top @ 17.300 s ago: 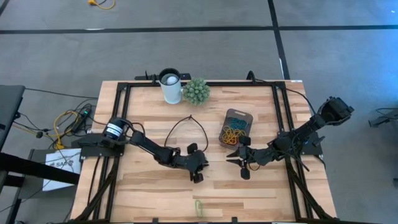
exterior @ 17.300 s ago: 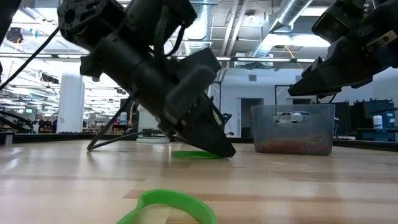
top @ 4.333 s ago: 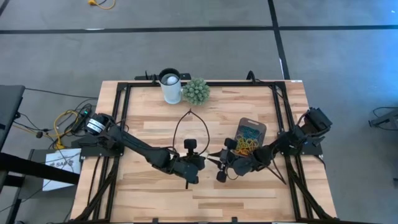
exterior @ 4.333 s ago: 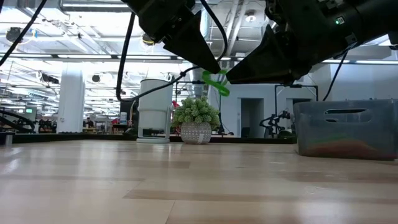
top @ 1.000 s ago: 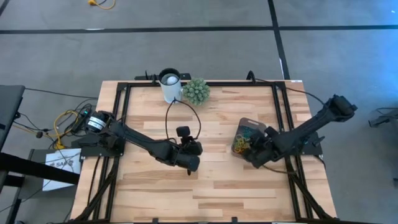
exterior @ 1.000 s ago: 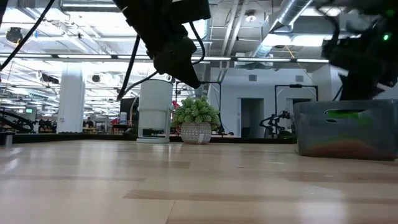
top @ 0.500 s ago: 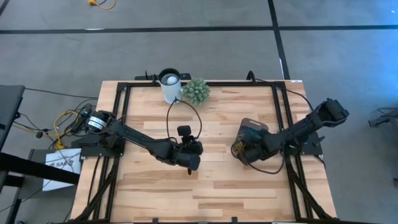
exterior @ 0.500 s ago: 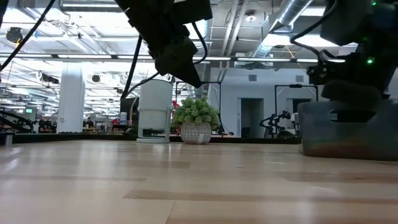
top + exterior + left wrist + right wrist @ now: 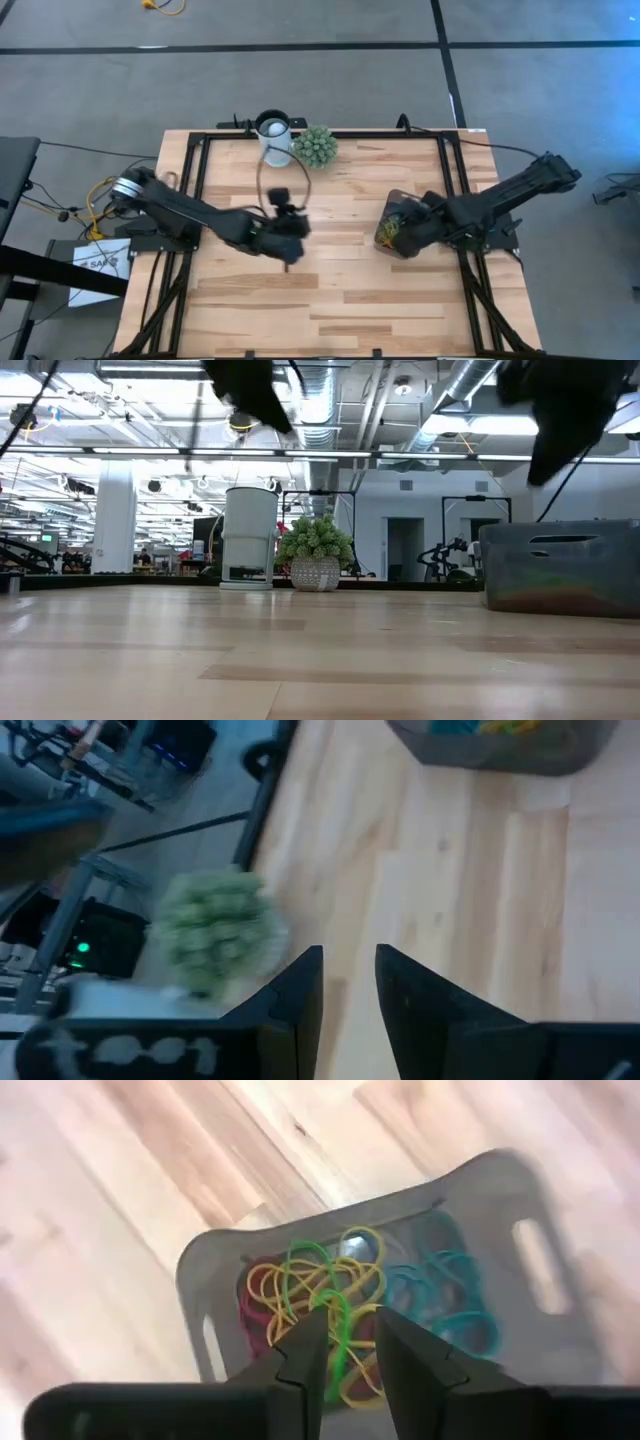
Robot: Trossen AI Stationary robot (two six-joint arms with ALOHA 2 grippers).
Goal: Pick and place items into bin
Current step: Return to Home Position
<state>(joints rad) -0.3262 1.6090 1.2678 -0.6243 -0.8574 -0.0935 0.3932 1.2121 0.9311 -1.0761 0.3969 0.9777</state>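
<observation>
The left gripper [image 9: 288,240] has pulled back from mid-table toward its own side and lifted higher. The right gripper [image 9: 410,227] has risen off the bin [image 9: 228,1252], where the green rubber band [image 9: 338,1320] now lies.

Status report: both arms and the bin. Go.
Left gripper open, empty, above mid-table. Right gripper open, over the bin. Rubber bands piled in the bin. No loose bands seen on the table, nothing in the way.
</observation>
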